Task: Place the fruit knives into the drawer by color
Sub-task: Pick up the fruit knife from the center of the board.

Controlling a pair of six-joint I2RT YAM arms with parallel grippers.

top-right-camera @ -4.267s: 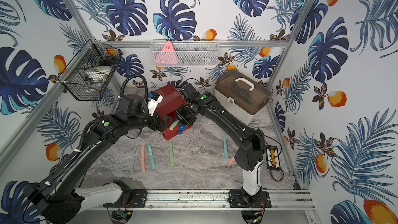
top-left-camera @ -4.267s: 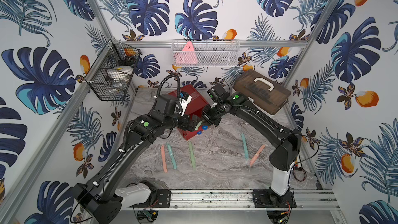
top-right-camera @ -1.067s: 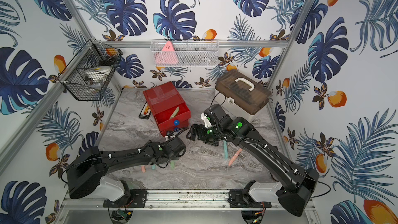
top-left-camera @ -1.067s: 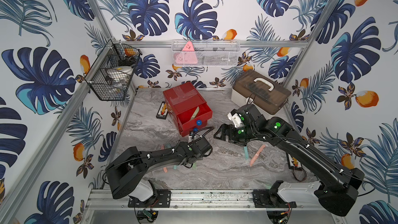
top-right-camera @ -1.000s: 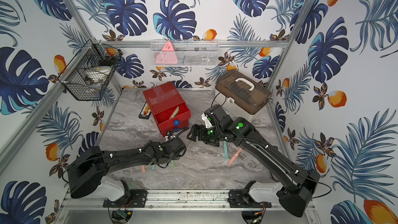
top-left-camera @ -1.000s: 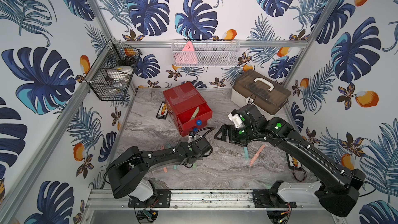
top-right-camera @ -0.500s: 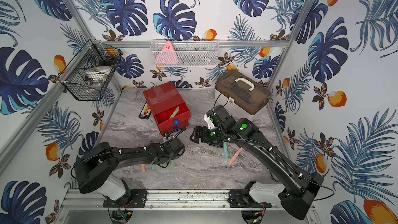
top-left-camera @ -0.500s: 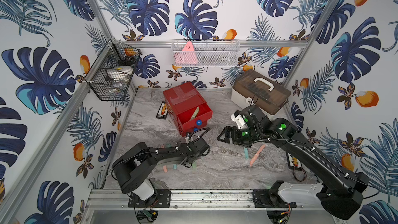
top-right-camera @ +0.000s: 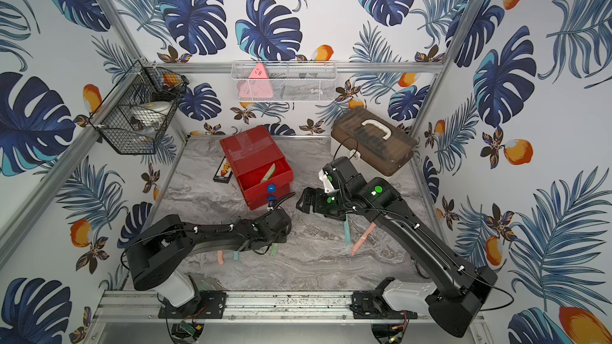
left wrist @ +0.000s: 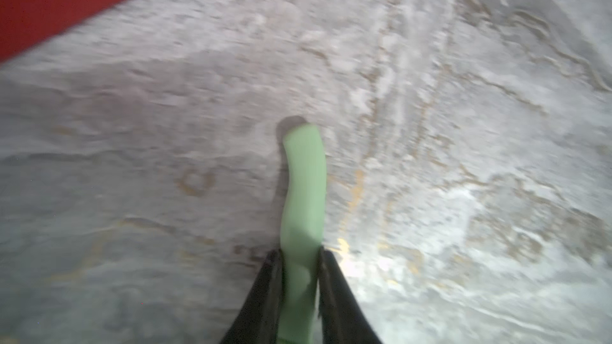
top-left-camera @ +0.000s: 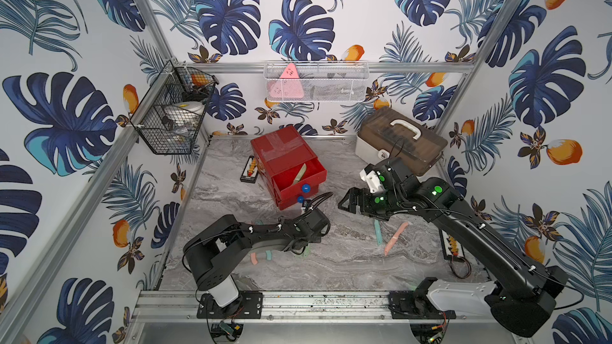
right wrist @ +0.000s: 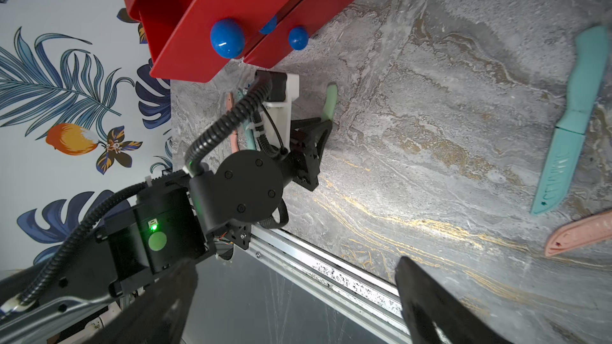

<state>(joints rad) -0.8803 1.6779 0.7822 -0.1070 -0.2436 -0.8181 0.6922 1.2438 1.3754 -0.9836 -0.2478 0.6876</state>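
Left gripper [left wrist: 299,258] clamped on light green knife [left wrist: 304,186], low centre of frame; best lifted level, then carried to open top drawer [top-left-camera: 284,180] holding other green knife [top-left-camera: 300,172].

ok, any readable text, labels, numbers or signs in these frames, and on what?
No legible text anywhere.
teal knife: embossed marks on the blade, too blurred to read.
pink triangle in the wire basket: small dark marks, too small to read.
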